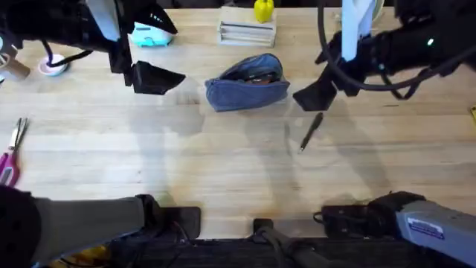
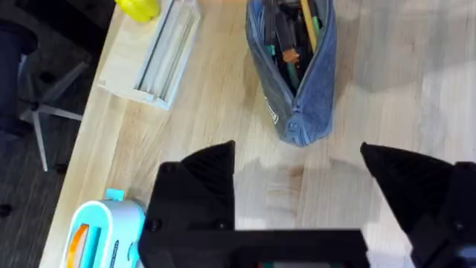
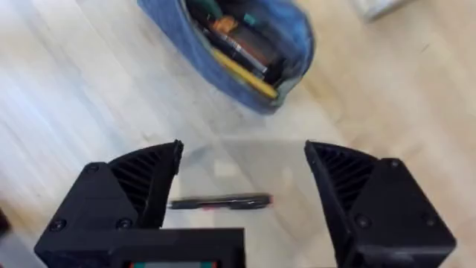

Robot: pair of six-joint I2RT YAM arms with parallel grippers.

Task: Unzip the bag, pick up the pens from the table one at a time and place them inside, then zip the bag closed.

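The blue-grey bag (image 1: 247,83) lies at the back middle of the table (image 1: 223,164), its zipper open and several pens and pencils showing inside (image 2: 297,52) (image 3: 238,45). One slim black pen (image 1: 311,132) lies on the wood to the right of and in front of the bag. My right gripper (image 1: 316,95) hovers open well above that pen, and in the right wrist view the pen (image 3: 219,202) lies between the two fingers without touching them. My left gripper (image 1: 156,78) hangs open and empty left of the bag, its fingers (image 2: 201,186) wide apart.
Pink-handled scissors (image 1: 11,152) lie at the table's left edge. Behind the bag stand a flat stack of sticks (image 1: 247,33) with a yellow object (image 1: 263,10) on it, a teal-and-white device (image 1: 149,35), and a small round item (image 1: 53,65) at the far left.
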